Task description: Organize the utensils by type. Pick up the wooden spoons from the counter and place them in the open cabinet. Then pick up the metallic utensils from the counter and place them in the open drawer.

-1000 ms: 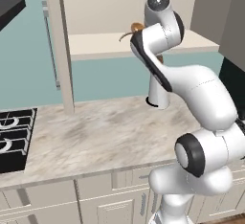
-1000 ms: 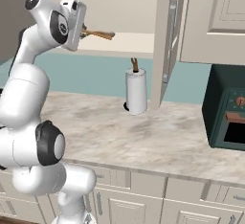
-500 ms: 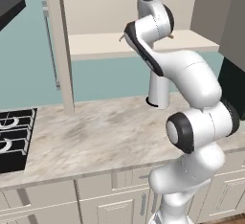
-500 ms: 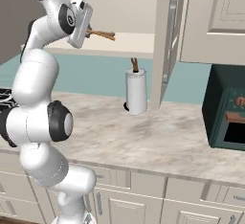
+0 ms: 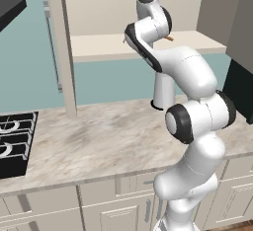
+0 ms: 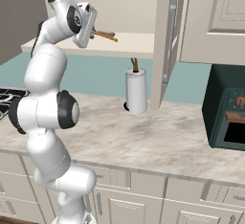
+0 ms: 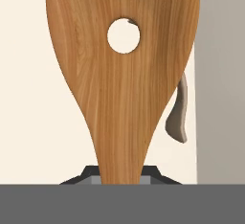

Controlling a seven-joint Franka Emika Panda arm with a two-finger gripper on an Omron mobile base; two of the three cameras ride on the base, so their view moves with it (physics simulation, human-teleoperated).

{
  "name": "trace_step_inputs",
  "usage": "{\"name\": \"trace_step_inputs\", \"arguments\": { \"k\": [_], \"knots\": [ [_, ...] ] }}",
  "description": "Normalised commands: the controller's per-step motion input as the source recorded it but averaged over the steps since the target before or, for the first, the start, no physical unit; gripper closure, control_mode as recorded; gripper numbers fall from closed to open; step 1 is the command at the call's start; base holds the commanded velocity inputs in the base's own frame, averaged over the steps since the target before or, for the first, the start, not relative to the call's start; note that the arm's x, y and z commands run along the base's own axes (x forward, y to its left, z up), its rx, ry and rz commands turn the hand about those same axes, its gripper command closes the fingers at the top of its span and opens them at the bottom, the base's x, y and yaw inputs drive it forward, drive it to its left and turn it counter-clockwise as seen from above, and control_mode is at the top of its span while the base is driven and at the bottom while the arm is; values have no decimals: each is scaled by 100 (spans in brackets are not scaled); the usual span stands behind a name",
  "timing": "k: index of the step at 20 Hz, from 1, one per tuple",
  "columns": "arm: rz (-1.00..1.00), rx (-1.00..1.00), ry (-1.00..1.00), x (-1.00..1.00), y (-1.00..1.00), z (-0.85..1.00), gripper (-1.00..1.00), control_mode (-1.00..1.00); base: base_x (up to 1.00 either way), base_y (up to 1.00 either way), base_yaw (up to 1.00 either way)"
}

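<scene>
Gripper first: I see it raised at the front edge of the open cabinet, its fingers pinched on the handle of a wooden spoon. In the hand view the spoon rises straight from between the dark finger tips, orange-brown with a clear grain, widening into a flat blade with a round hole through it. In the right base view I see the same spoon projecting from the gripper over the cabinet shelf, toward its right side; whether it touches the shelf I cannot tell. In the left base view I see only a short brown tip of it past the wrist, above the shelf.

Nearer the base, I note the counter running wide and marbled over cream panelled fronts. A white cylindrical holder stands near its back edge, just beside the lower end of the open cabinet door, with a dark brown handle sticking up out of it. At the left end of the counter I see a black hob; at the right end, a dark green appliance.

Beyond the spoon, in the hand view, I see the cream shelf of the cabinet, with a small grey-brown curved shape just beside the spoon's right edge; I cannot identify it.
</scene>
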Motion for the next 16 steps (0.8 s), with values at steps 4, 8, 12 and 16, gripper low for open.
{"name": "trace_step_inputs", "arguments": {
  "k": [4,8,12,16],
  "knots": [
    [0,2,0,43,3,-15,100,-100,0,0,0],
    [0,2,0,47,2,-8,100,-100,0,0,0],
    [0,1,0,56,3,-7,100,-100,0,0,0],
    [0,1,0,59,5,-4,100,-100,0,0,0]
  ]
}}
